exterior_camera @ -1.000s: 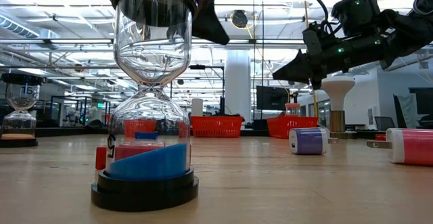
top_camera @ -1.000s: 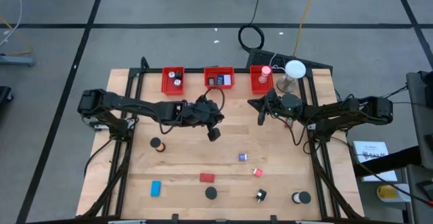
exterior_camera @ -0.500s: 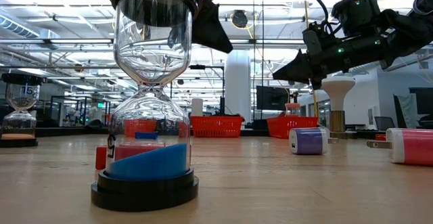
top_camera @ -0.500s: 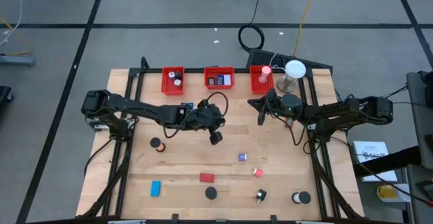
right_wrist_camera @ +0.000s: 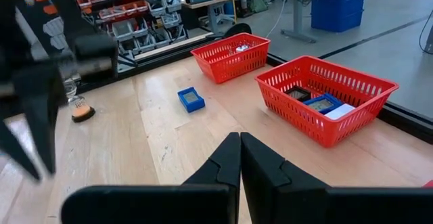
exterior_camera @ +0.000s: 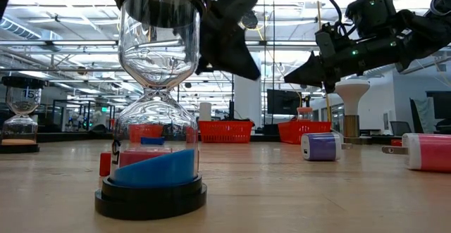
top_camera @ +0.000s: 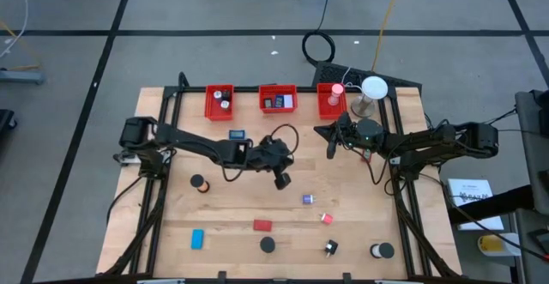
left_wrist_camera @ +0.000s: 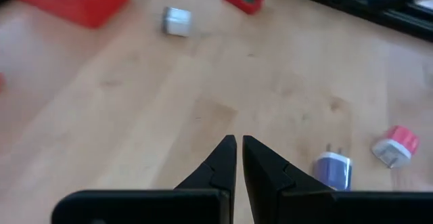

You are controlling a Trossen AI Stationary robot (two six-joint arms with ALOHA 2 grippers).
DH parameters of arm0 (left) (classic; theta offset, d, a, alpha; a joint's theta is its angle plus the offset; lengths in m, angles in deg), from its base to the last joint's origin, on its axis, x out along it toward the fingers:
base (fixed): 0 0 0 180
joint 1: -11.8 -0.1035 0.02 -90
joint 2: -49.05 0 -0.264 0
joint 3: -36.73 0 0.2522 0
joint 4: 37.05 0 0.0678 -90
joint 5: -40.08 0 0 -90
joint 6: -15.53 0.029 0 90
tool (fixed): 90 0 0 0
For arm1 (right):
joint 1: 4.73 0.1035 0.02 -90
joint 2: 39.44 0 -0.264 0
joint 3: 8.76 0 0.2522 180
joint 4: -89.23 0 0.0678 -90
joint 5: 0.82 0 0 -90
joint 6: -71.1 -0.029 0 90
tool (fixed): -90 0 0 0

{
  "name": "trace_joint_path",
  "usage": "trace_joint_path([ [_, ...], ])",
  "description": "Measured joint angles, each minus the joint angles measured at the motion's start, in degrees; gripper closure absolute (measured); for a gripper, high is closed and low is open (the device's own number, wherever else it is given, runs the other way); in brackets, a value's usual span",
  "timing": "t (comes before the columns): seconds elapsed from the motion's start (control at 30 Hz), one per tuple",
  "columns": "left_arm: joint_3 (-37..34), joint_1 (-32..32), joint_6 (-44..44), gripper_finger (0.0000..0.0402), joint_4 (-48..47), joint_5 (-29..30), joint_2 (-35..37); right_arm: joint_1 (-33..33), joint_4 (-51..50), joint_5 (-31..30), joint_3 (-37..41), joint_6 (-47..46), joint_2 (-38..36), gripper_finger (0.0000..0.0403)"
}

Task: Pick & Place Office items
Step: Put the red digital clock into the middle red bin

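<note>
High view first: we see the left gripper (top_camera: 282, 181) with its fingers together and nothing between them, and over the last second it has moved a little lower and nearer the table's front, already well out from the middle red bin (top_camera: 278, 99), the arm stretching further across. We read this as a bin drop finished and a reach toward the next item. Its wrist view looks down on the purple plug (left_wrist_camera: 334, 170) and the pink-capped plug (left_wrist_camera: 393, 145), lying near each other on bare wood just ahead of the fingertips. The purple one is a small boxy block with metal prongs. The right gripper (top_camera: 330, 143) hangs closed and empty near the right red bin (top_camera: 329, 100), unmoved. Other office items lie scattered along the near half of the table (top_camera: 232, 207)
</note>
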Motion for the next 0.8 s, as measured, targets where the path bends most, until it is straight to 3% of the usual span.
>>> trace_joint_path([
  [0.3,-2.7,-0.92,18.82,0.0394,13.56,-11.57,-4.14,0.0,-0.07,0.0,-0.02,-0.01,0.02,0.0399],
  [0.47,-13.49,-5.95,19.76,0.0392,28.58,-21.9,-0.99,0.0,-0.03,0.0,0.0,-0.01,0.02,0.0398],
  [0.67,-28.7,-10.15,15.3,0.0397,56.37,-21.1,0.27,0.0,0.24,0.01,-0.01,-0.01,0.02,0.0399],
  [0.8,-33.63,-10.79,14.57,0.0386,65.3,-16.33,0.27,0.0,2.82,0.02,-0.02,-0.01,0.02,0.0399],
])
